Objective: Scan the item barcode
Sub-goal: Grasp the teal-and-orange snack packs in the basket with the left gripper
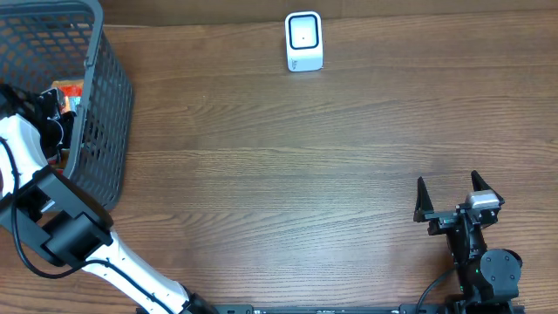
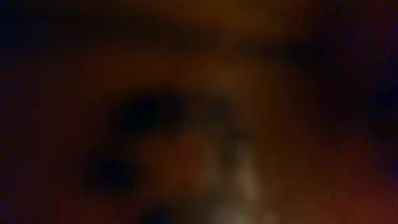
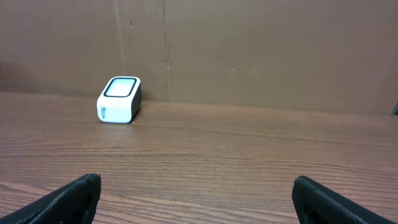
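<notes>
At about ten o'clock in the overhead view stands a dark mesh basket [image 1: 105,105], set on the wooden surface [image 1: 288,174] at its far left corner. The left arm [image 1: 22,144] comes up from seven o'clock and reaches over the basket's near rim, so that the left hand [image 1: 52,109] is down inside it. Just at that hand's one o'clock lies an orange packet [image 1: 68,91], one of the items that show in the basket; its barcode cannot be made out. The left wrist view is a dark, orange-brown blur with no edges in it. The left hand is mostly open and closing; whether it touches the packet cannot be told. At twelve o'clock, near the far edge of the surface and well apart from the basket, sits the small white scanner [image 1: 304,41], its dark-rimmed window tilted up and towards the arms. At about four o'clock the right hand [image 1: 449,187] hovers well above bare wood with its two fingers spread wide and nothing between them. From its wrist camera the scanner lies at about eleven o'clock, before a brown wall.
</notes>
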